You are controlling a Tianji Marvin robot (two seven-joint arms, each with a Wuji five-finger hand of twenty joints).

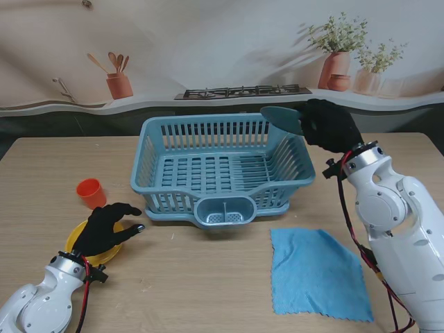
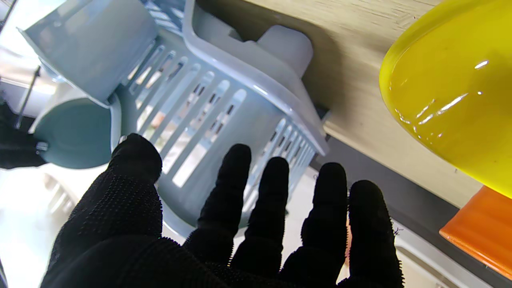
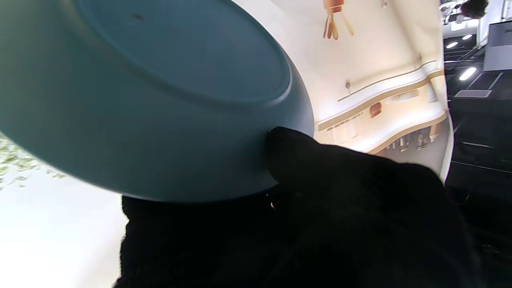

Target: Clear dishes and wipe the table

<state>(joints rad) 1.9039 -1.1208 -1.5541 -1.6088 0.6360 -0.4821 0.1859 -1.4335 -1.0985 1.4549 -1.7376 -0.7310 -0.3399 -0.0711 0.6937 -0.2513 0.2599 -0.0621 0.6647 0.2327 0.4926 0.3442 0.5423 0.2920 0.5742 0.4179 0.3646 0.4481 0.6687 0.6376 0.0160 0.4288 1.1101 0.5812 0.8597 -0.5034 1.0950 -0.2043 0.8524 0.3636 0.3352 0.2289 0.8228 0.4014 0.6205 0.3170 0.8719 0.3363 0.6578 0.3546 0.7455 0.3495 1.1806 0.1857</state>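
Note:
My right hand (image 1: 331, 125) is shut on a teal plate (image 1: 282, 118), holding it over the far right corner of the blue dish rack (image 1: 218, 170). The right wrist view shows the teal plate's underside (image 3: 160, 92) pinched by my black-gloved fingers (image 3: 304, 160). My left hand (image 1: 105, 226) hovers open just above a yellow plate (image 1: 104, 251) at the near left. An orange cup (image 1: 91, 193) stands a little farther from me than that plate. In the left wrist view my spread fingers (image 2: 236, 192) point toward the rack (image 2: 224, 100), with the yellow plate (image 2: 452, 88) beside them.
A blue cloth (image 1: 318, 272) lies flat on the wooden table (image 1: 208, 277) at the near right. The rack has a cutlery holder (image 1: 224, 210) on its near side. Behind the table runs a backdrop with a printed stove (image 1: 243, 91) and pots.

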